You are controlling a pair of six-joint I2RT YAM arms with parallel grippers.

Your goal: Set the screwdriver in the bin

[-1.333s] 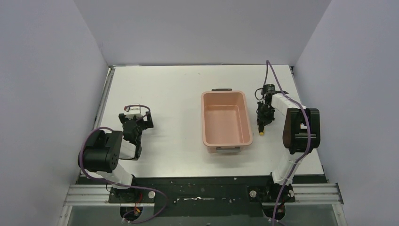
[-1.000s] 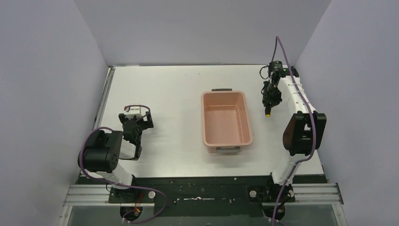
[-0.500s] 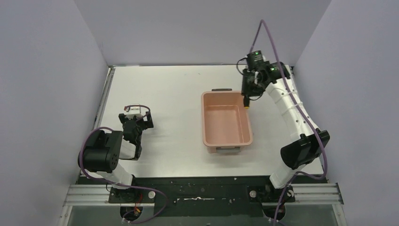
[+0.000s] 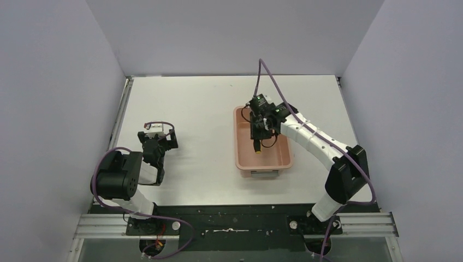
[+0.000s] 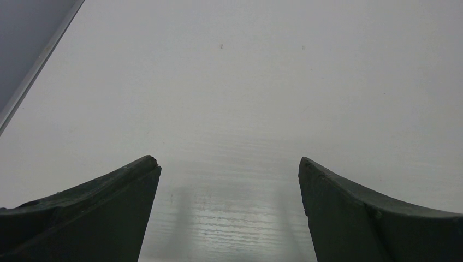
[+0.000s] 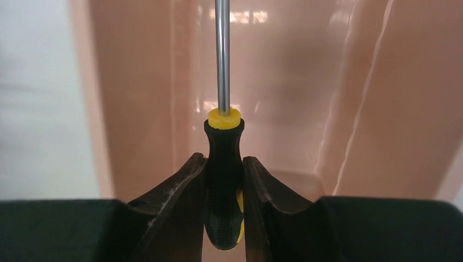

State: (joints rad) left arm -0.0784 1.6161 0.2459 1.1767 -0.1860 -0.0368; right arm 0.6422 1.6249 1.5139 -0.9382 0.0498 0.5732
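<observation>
Top external view: the bin [image 4: 236,143], a salmon-pink tub with grey handles at its short ends, stands on the table [image 4: 191,109]. The screwdriver [image 4: 256,146] lies within the bin's rim outline, near its middle, held by the right gripper [image 4: 257,131]. Right wrist view: both fingers pinch the black-and-yellow handle. A yellow collar meets the thin metal shaft, which points into the bin. The left gripper [image 4: 158,143], well left of the bin, has its fingers spread.
</observation>
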